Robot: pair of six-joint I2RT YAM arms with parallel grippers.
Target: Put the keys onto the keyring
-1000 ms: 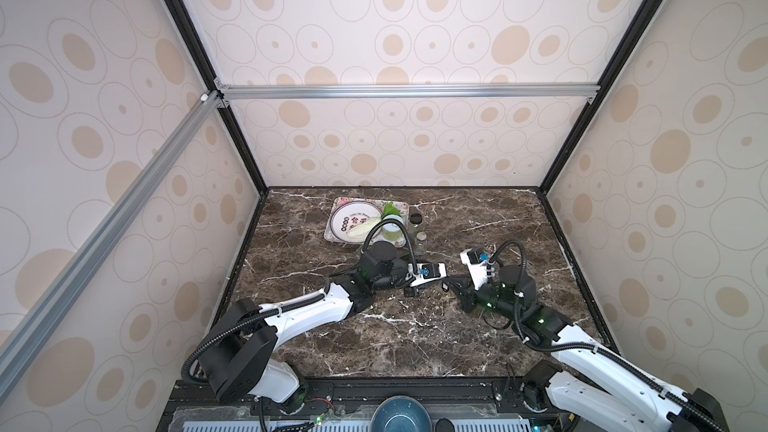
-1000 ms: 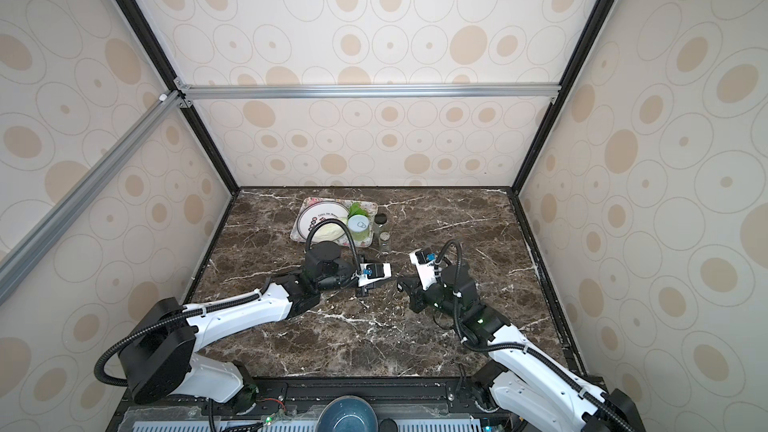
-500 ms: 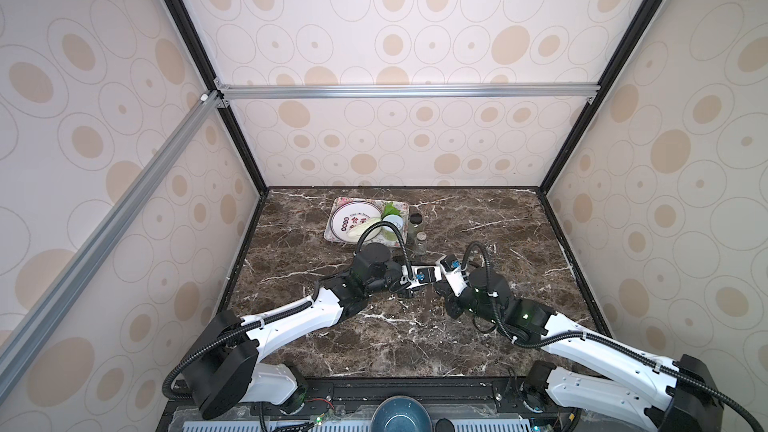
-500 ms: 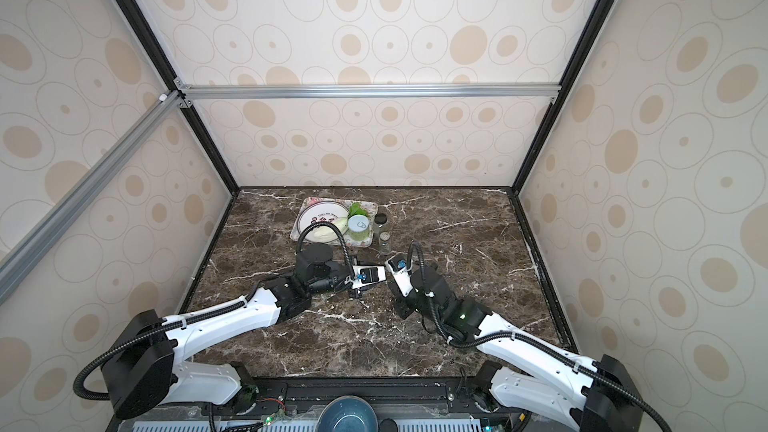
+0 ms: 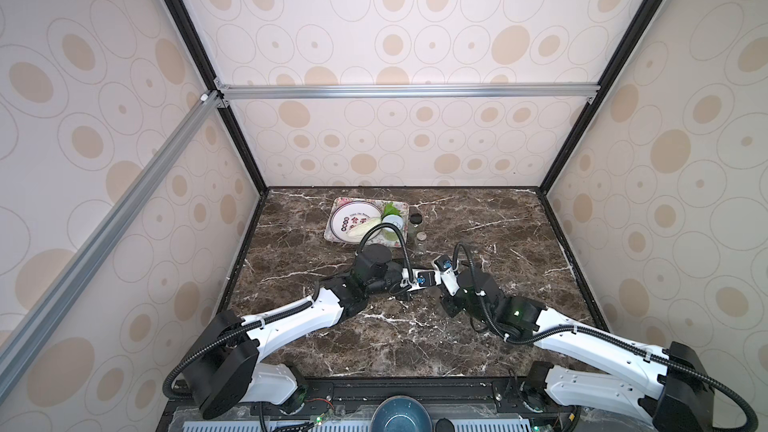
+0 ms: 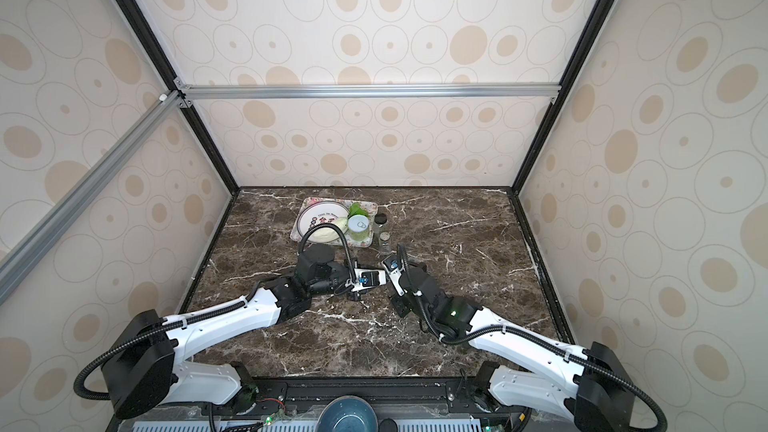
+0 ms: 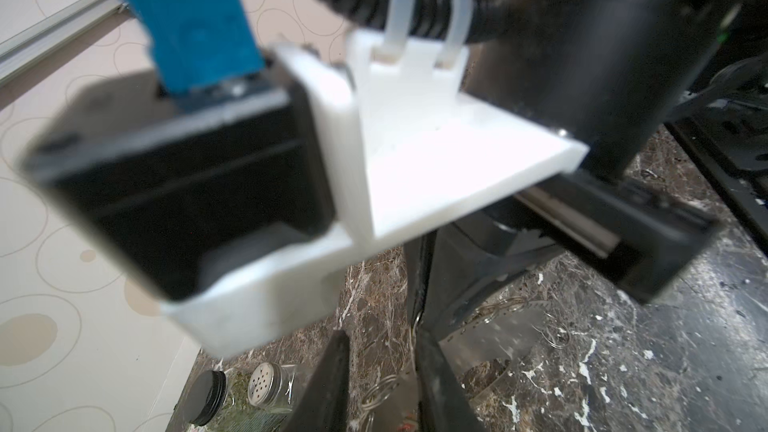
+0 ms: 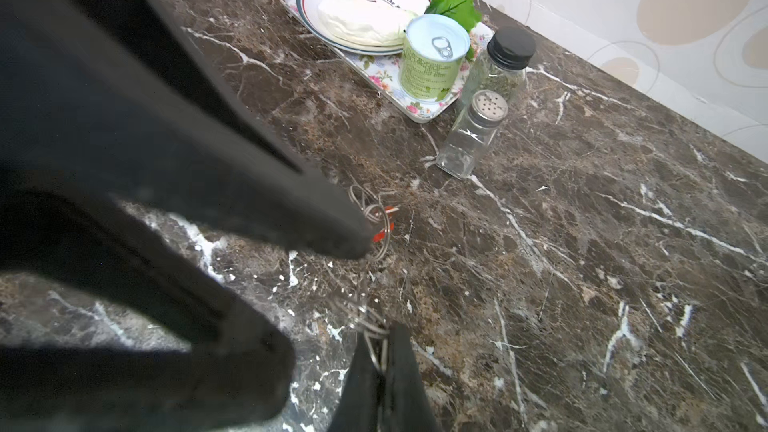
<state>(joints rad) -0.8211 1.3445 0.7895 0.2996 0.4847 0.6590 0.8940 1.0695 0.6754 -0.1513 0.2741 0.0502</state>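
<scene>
Since a second ago my right arm has swung in toward 9 o'clock, so both wrists now meet over the middle of the tabletop [image 5: 395, 351]. My right pincer [image 8: 379, 351] is pressed together on the thin wire keyring [image 8: 370, 326], which runs across to my left pincer [image 7: 384, 367]. That one is nipped narrowly on a small wire loop carrying the red-orange key [image 8: 378, 236], well above the marble. From the meeting point, the floral tray [image 8: 419, 112] sits at 11 o'clock and the shakers [image 8: 473, 135] at 12.

Red key [image 8: 379, 236] against wire keyring [image 8: 371, 324] (mid-table)
</scene>
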